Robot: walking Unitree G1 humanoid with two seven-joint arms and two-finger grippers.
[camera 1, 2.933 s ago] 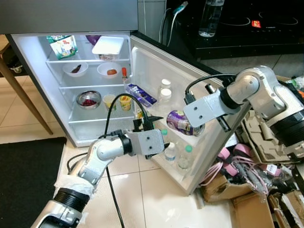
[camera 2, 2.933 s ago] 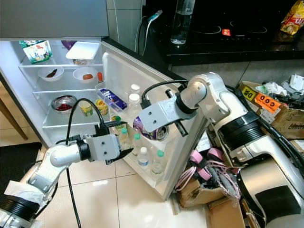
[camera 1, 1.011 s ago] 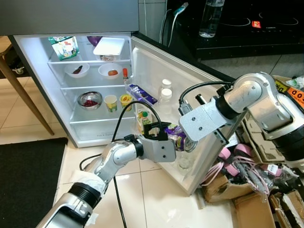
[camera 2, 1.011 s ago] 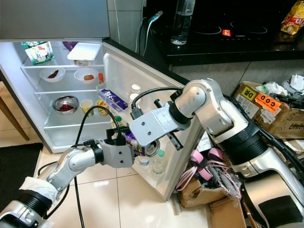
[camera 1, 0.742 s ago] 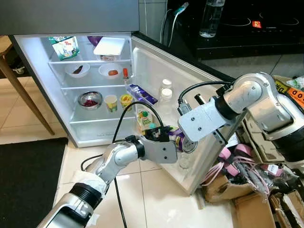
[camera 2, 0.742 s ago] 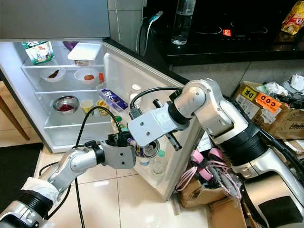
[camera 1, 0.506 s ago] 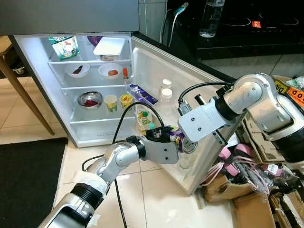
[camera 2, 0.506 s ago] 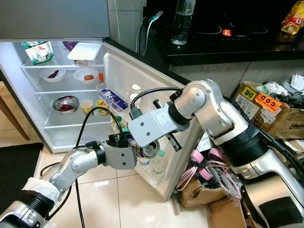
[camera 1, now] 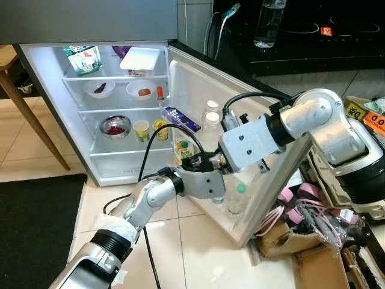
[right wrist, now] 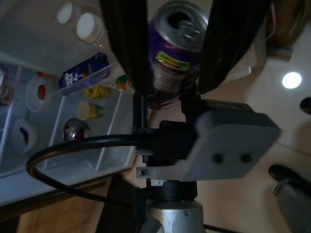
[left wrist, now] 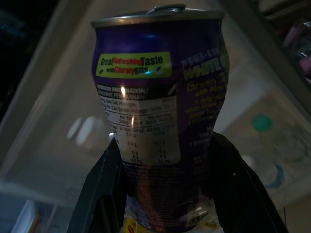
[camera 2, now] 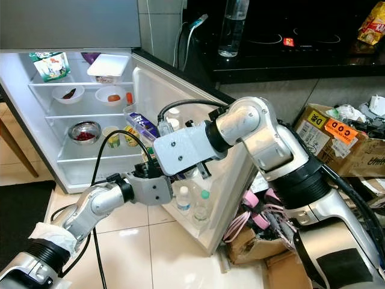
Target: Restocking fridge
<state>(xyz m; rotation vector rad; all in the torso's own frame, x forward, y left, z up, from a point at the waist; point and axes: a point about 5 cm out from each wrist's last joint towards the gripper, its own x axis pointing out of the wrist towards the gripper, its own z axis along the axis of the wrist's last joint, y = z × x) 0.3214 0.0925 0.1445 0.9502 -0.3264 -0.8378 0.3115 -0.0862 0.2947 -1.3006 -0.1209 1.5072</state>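
Note:
A purple drink can [left wrist: 160, 121] is held on its side in front of the open fridge door [camera 1: 198, 84], above the door's lower shelf. My left gripper [left wrist: 165, 143] is shut on its lower body from the left. My right gripper [right wrist: 170, 82] comes in from the right and is open at the can's top, not holding it. In the left eye view the two grippers meet at the can [camera 1: 220, 162], which is mostly hidden between them.
Small bottles [camera 1: 236, 195] stand in the lower door shelf just below the can. The lit fridge shelves [camera 1: 120, 108] hold bowls, cups and a carton [camera 1: 84, 58]. Boxes and pink cables [camera 1: 313, 235] crowd the floor on the right. A black mat [camera 1: 30, 229] lies left.
My right arm has shifted left and slightly up; the left arm, with the can, has barely moved. The left gripper, open beside the door 2.9 s ago, now grips the can's base.

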